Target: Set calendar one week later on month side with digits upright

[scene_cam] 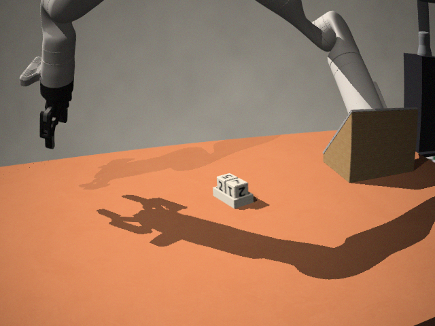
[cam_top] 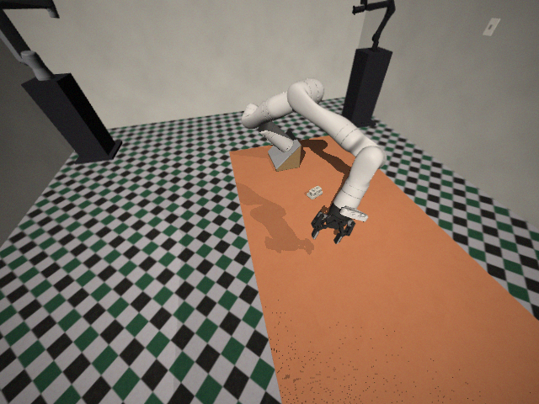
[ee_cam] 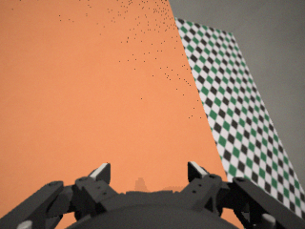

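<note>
Two cubes (cam_top: pixel 315 190) (scene_cam: pixel 232 185) — tray-borne, gripper (cam_top: pixel 327 238) (scene_cam: pixel 49 147) (ee_cam: pixel 149 171) open

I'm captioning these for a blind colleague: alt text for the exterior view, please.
Two white number cubes sit side by side in a small tray on an orange table. To the left, an open black gripper hangs above the table, away from them.

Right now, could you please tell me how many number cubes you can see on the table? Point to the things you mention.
2: both stand side by side in the tray (scene_cam: pixel 242 202), one cube (scene_cam: pixel 221 185) nearer the hand (scene_cam: pixel 49 146), the other cube (scene_cam: pixel 242 191) nearer the arm's base (scene_cam: pixel 383 143).
</note>
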`<action>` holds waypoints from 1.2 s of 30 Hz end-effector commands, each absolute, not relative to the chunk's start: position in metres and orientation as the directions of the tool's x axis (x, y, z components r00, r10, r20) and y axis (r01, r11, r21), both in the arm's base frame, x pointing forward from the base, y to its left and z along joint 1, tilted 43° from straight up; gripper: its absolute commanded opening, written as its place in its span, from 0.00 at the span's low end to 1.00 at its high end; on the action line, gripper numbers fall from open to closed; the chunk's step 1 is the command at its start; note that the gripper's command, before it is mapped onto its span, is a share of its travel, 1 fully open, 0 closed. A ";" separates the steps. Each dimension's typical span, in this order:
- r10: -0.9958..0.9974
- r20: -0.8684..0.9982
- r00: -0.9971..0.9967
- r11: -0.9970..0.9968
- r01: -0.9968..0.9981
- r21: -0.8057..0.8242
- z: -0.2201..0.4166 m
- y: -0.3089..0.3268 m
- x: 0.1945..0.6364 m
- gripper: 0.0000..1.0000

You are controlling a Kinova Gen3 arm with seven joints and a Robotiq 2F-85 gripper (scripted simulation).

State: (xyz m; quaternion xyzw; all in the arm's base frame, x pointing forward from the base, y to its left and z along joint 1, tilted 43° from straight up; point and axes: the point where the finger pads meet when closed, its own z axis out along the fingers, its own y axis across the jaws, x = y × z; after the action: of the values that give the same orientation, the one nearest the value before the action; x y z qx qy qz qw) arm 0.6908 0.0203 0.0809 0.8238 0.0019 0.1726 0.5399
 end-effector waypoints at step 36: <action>0.334 -0.226 0.915 -0.653 0.398 0.645 0.020 0.090 0.342 1.00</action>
State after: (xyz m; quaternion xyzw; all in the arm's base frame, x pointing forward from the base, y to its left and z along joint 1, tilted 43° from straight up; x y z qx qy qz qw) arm 0.3487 0.0861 0.0153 0.9071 0.1957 -0.0452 0.3698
